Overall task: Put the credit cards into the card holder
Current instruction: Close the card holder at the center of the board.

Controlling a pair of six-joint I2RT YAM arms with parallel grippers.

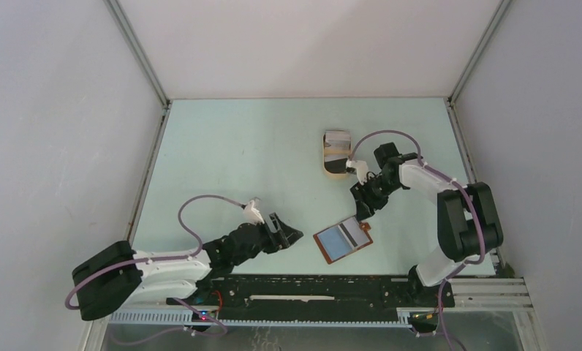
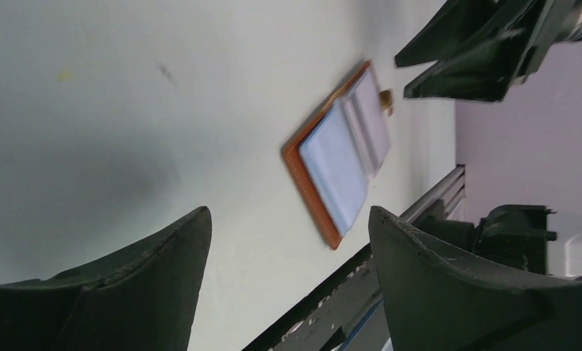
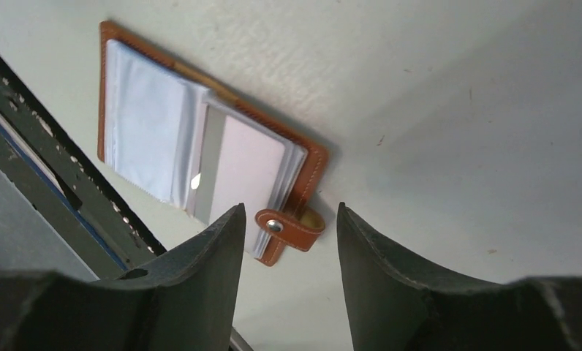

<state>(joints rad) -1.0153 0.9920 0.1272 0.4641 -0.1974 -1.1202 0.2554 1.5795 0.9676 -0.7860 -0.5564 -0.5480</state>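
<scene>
The reddish-brown leather folding card holder [image 1: 343, 242] lies open on the pale green table [image 1: 222, 161] at 5 o'clock from its centre. The thin credit cards [image 1: 338, 140] sit in the tan oval tray [image 1: 335, 172] at 12 o'clock from it. My right pincer [image 1: 361, 212], spread and empty, hovers at 1 o'clock of the holder, and my left pincer [image 1: 295, 235], likewise spread and empty, at 9 o'clock. I judge the step to be holder gripping: my right pincer must next pinch the holder's clasp strap.
</scene>
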